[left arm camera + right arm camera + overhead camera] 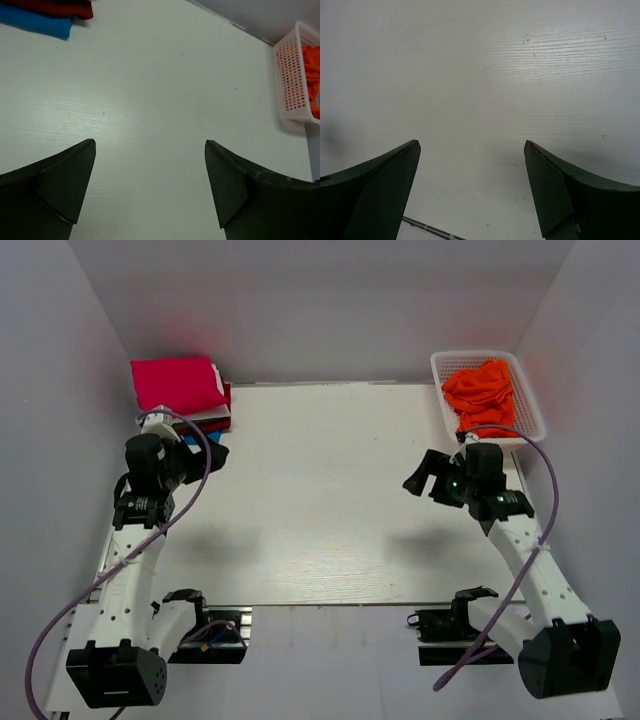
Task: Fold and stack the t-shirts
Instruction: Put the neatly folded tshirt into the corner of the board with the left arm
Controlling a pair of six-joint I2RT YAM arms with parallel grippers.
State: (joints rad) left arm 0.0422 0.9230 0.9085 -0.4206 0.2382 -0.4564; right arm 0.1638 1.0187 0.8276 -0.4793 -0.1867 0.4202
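A folded crimson-red t-shirt (178,385) tops a stack at the back left corner of the table, with dark red, blue and white edges (216,420) showing beneath it. A crumpled orange t-shirt (481,395) fills the white basket (441,368) at the back right. My left gripper (205,452) hovers just in front of the stack, open and empty. In the left wrist view its fingertips (150,145) spread wide over bare table, with the blue t-shirt (40,22) and the dark red t-shirt (55,7) at the top left. My right gripper (420,477) (472,145) is open and empty, near the basket.
The white table (330,500) is walled by white panels on three sides. In the left wrist view the basket (290,75) stands at the far right with the orange cloth (313,75) inside. A thin dark line (427,229) crosses the bottom of the right wrist view.
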